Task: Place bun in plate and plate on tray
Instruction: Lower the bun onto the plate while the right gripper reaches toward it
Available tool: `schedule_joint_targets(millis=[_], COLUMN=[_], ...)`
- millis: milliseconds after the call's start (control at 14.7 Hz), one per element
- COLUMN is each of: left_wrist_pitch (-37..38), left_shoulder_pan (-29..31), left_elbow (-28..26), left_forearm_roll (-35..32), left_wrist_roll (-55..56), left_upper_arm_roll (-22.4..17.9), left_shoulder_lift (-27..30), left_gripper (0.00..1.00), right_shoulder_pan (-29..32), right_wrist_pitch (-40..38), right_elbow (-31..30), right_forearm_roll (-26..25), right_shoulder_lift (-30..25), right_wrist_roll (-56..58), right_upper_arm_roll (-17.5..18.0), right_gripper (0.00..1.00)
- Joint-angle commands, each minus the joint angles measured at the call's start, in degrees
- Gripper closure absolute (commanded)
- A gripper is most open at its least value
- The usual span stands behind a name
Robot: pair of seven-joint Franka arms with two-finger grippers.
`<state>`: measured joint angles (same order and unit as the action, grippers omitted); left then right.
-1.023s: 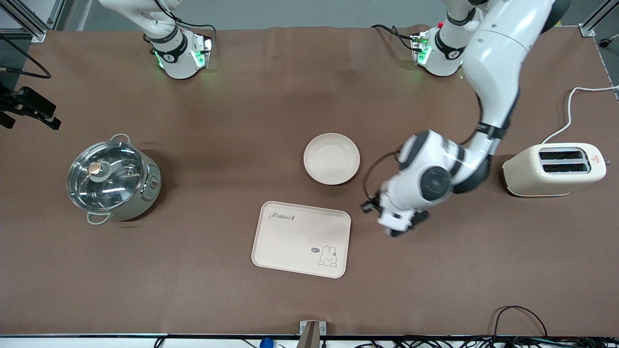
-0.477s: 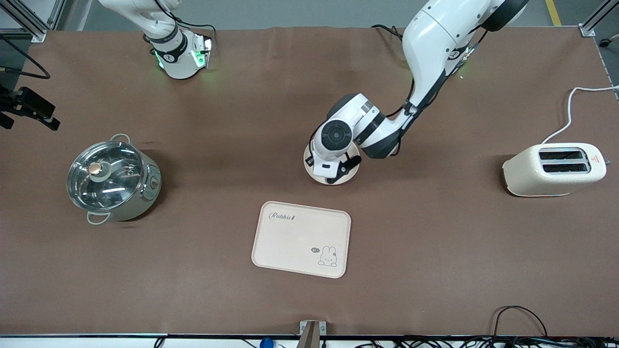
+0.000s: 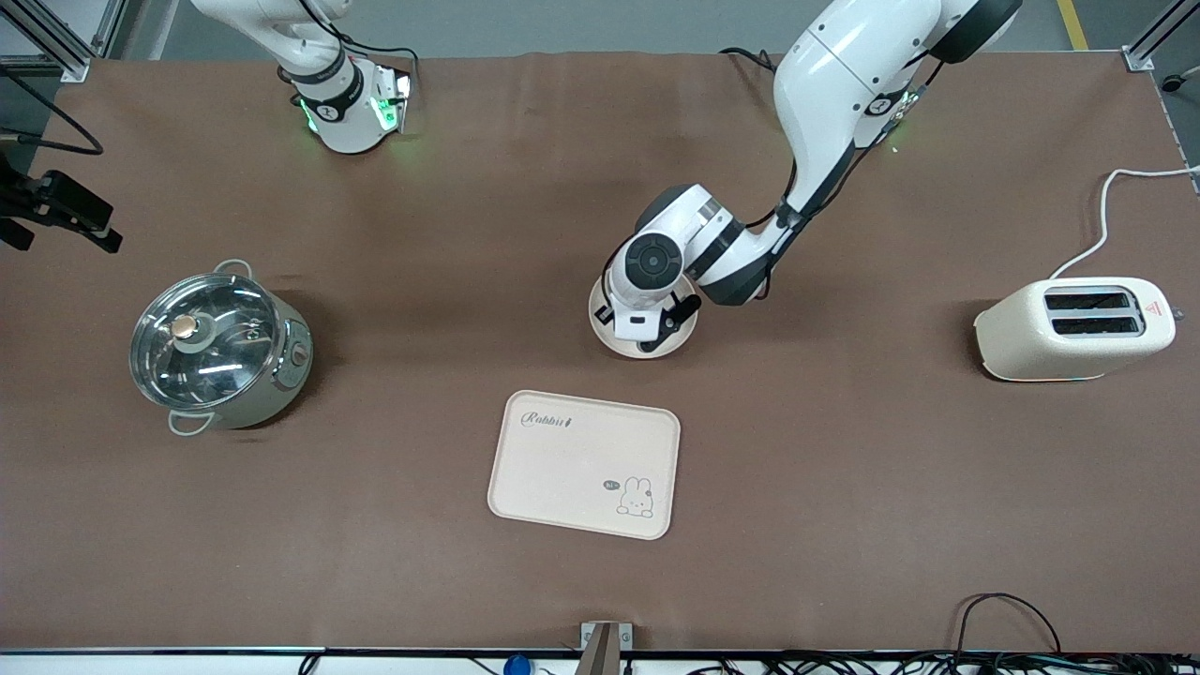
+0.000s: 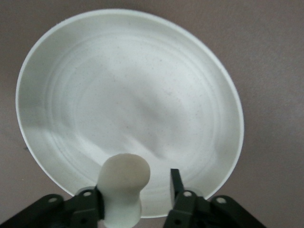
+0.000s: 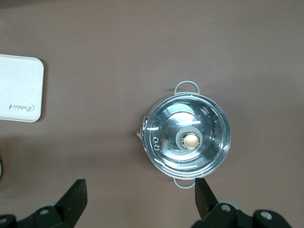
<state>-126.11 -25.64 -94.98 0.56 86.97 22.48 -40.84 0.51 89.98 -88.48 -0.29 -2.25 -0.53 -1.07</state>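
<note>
The cream-white plate (image 3: 623, 349) sits mid-table, farther from the front camera than the tray (image 3: 581, 464) with its "Rabbit" lettering. My left gripper (image 3: 647, 330) hangs over the plate. In the left wrist view the plate (image 4: 128, 95) fills the frame. The off-white bun (image 4: 122, 183) rests against one finger of the left gripper (image 4: 137, 183), and a gap separates it from the other finger (image 4: 175, 180); the jaws stand open. My right gripper (image 5: 140, 194) is open and empty, waiting high above the table near the pot.
A steel pot with a glass lid (image 3: 220, 347) stands toward the right arm's end; it also shows in the right wrist view (image 5: 187, 140), with a corner of the tray (image 5: 19, 88). A cream toaster (image 3: 1073, 328) with a cord stands toward the left arm's end.
My left arm swung from the bare table between plate and toaster to over the plate, then shifted only slightly. The plate, tray and right arm have not moved.
</note>
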Motion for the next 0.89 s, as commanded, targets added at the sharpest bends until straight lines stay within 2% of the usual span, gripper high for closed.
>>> schedule_joint_targets(millis=[0, 205, 477, 614, 682, 818], left_wrist_pitch=[-0.1, 0.8, 1.0, 1.1, 1.1, 1.3], left_shoulder_pan=[0.6, 0.7, 0.5, 0.2, 0.2, 0.8], left_elbow=[-0.3, 1.4, 1.3, 1.1, 1.2, 1.4], left_forearm_roll=[-1.0, -1.0, -1.1, -1.1, -1.1, -1.1], left_wrist_roll=[1.2, 1.2, 1.1, 1.2, 1.2, 1.2], left_upper_arm_roll=[-0.2, -0.2, -0.2, -0.2, -0.2, -0.2], left_shoulder_lift=[1.7, 4.3, 3.9, 3.2, 3.3, 4.3], left_gripper=[0.00, 0.00, 0.00, 0.00, 0.00, 0.00], right_shoulder_pan=[-1.1, -4.7, -6.8, -8.0, -8.3, -11.4], right_wrist_pitch=[-0.1, -0.2, -2.4, -2.2, -1.5, 2.2], right_elbow=[-0.7, -0.7, -0.7, -0.9, -1.3, -1.8], right_forearm_roll=[0.9, 0.8, 1.6, 9.6, 12.1, 12.6], right_shoulder_lift=[0.8, 2.2, 6.3, 8.7, 10.1, 13.1], right_wrist_roll=[-0.1, 0.4, 4.7, 3.9, 1.6, -4.0], right_upper_arm_roll=[0.3, 0.3, 0.4, 0.2, 0.3, 0.3], right_gripper=[0.00, 0.00, 0.00, 0.00, 0.00, 0.00])
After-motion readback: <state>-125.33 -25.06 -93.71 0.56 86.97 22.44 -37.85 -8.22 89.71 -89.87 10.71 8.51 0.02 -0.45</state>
